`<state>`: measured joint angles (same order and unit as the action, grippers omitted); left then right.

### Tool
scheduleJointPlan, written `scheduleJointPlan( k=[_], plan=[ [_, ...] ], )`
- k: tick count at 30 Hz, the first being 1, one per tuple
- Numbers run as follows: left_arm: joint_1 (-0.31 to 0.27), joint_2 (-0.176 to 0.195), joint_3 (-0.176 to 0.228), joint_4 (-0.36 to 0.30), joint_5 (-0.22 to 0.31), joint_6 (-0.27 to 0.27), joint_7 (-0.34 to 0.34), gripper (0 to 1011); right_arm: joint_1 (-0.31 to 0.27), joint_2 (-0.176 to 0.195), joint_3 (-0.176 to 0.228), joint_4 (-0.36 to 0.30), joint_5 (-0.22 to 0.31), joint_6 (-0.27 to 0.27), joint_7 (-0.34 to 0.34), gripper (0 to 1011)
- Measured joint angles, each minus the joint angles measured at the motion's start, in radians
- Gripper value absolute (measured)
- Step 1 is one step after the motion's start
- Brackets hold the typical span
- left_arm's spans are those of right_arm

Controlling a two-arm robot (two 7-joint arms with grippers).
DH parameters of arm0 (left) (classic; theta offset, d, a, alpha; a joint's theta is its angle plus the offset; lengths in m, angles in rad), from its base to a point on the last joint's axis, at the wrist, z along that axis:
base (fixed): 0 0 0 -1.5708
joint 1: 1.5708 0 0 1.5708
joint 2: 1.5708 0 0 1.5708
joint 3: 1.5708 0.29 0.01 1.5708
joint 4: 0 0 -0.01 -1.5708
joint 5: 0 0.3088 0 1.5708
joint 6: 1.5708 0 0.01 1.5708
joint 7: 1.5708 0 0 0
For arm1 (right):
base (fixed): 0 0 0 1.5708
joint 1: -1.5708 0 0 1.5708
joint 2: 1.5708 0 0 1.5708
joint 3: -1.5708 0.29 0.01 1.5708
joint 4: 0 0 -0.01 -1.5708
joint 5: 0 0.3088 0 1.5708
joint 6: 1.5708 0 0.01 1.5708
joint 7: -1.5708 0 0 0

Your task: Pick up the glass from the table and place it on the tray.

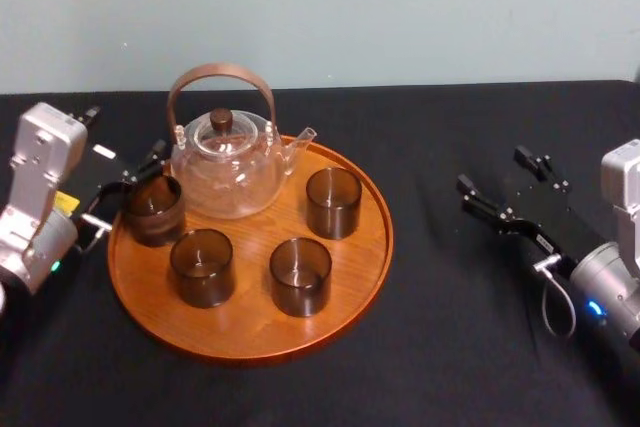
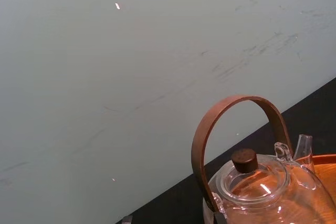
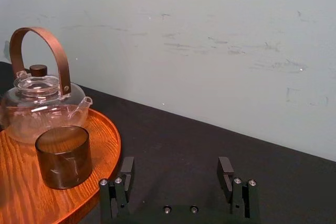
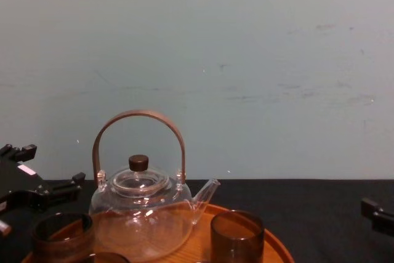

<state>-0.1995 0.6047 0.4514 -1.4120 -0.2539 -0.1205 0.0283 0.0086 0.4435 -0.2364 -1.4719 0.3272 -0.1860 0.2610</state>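
The round wooden tray (image 1: 250, 332) lies on the black table (image 1: 450, 347). A smoky brown glass (image 1: 152, 211) stands upright on the tray's left edge, beside the glass teapot (image 1: 225, 162). My left gripper (image 1: 130, 187) is at that glass from the left, fingers spread wide. In the chest view the left gripper (image 4: 49, 170) sits above and behind the glass (image 4: 61, 235) with nothing between its fingers. My right gripper (image 1: 495, 172) hovers open over the table to the right of the tray; in its wrist view the right gripper (image 3: 176, 169) holds nothing.
Three more smoky glasses stand on the tray: front left (image 1: 202, 267), front middle (image 1: 300, 275) and back right (image 1: 333, 202). The teapot's tall brown handle (image 1: 220, 75) arches above it. Bare black table stretches right of the tray, with a pale wall behind.
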Motion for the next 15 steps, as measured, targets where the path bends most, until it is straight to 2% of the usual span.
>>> scheduleJointPlan(
  k=[15],
  plan=[
    [0.000, 0.000, 0.000, 0.000, 0.000, 0.000, 0.000, 1001, 0.000, 0.004, -0.002, -0.005, 0.002, 0.000, 0.001, 1002]
  ],
)
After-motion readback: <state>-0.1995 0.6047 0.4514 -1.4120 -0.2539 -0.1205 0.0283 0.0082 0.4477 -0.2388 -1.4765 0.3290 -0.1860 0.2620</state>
